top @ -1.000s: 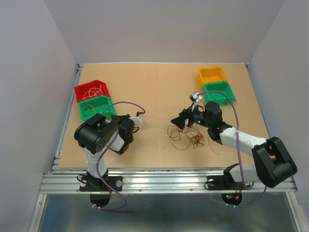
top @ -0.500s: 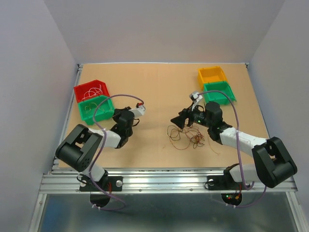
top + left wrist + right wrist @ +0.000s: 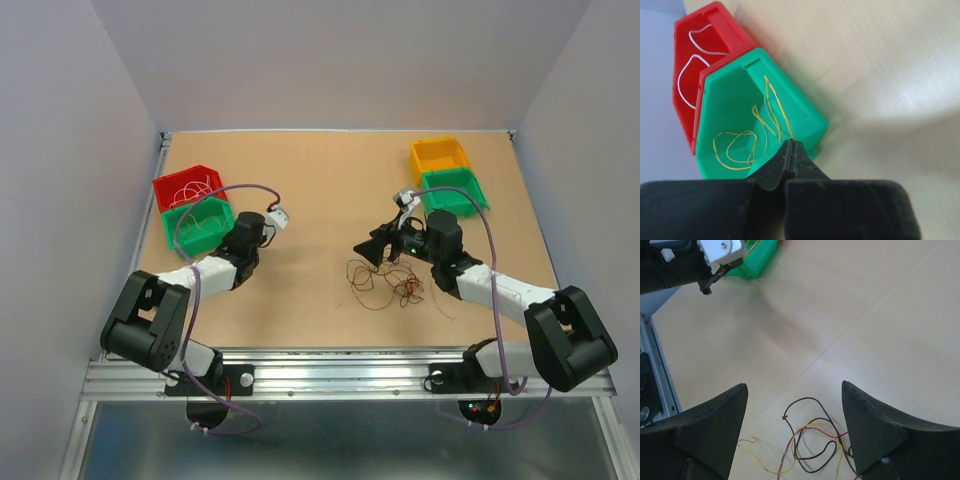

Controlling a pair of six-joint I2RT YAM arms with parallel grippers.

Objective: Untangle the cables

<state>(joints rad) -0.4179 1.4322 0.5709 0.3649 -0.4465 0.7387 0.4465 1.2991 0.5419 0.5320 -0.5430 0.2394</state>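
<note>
The cables lie in a loose tangle of brown, red and yellow wires at the table's middle; the right wrist view shows their loops. My right gripper hangs open just above and behind them, its fingers wide apart and holding nothing. My left gripper is at the near right edge of the left green bin. Its jaws are pressed together, and a yellow cable runs from the tips into that bin, where more yellow wires lie.
A red bin with whitish wires stands behind the left green bin. An orange bin and a second green bin stand at the back right. White walls close the table in on three sides.
My left arm has swung its elbow out to the left, turning its shut gripper and raising it slightly at the left green bin. The right arm and the tangle have not moved.
</note>
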